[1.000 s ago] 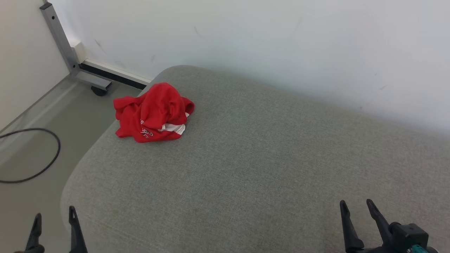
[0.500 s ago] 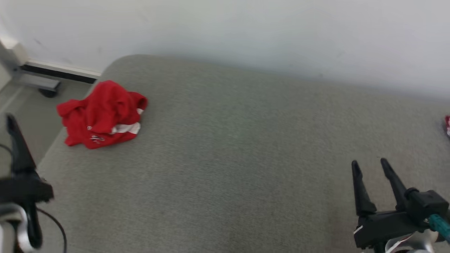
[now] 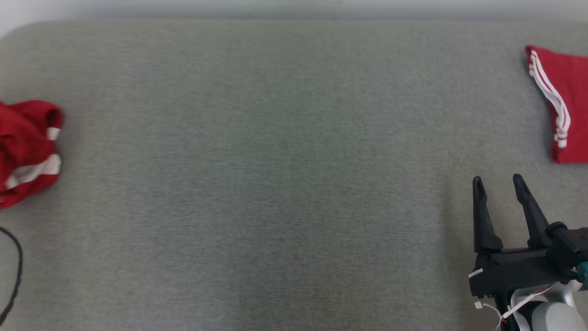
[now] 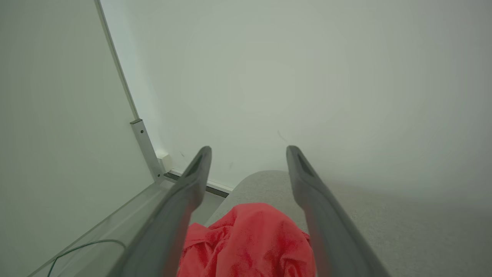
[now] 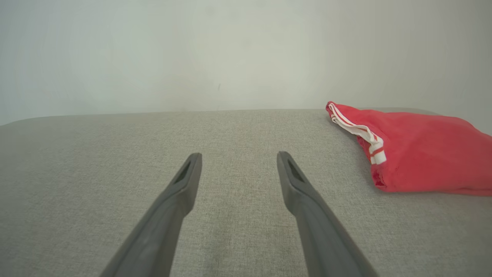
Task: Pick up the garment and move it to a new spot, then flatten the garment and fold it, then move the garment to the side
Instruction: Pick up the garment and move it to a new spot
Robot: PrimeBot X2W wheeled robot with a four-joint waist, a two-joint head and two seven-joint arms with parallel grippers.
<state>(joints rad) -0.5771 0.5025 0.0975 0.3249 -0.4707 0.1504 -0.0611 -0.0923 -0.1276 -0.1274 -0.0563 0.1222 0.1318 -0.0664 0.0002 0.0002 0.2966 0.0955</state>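
Note:
The garment is a crumpled red heap with white stripes at the left end of the grey cushion. In the left wrist view the garment lies low between the two fingers of my left gripper, which hangs open above it without touching. My right gripper hovers open and empty over the cushion's right part, far from the heap. The right wrist view shows my right gripper with bare grey fabric between its fingers.
A second red piece with white stripes lies folded flat at the cushion's right end, just right of my right gripper. A white wall runs behind the cushion. A metal frame leg and a dark cable are on the floor to the left.
The head camera has swung right and down, so the heap now sits at the picture's left edge and the folded piece has come in at the right. Both grippers stay open.

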